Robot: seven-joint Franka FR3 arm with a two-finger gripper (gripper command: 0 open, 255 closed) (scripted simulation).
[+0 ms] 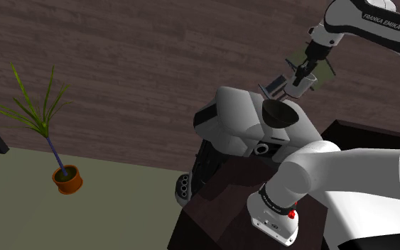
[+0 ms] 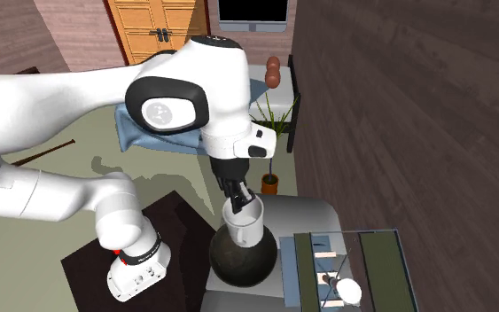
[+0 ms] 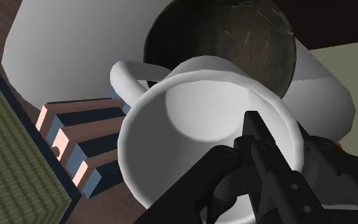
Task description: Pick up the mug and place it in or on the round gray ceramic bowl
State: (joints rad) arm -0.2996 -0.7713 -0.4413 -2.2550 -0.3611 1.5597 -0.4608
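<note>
The big white arm (image 2: 79,97) bends down over a pale rounded table (image 2: 327,214). A dark round bowl (image 2: 243,262) sits on it. A white mug (image 2: 244,225) hangs upright just over the bowl. The black claw (image 2: 238,197) pinches the mug's rim, one finger inside.

Lower centre of the second exterior view: pale grey, round-cornered tabletop (image 2: 318,213) bearing a dark bowl (image 2: 238,266); green-panelled rack (image 2: 385,266) just beside it, lower right.
</note>
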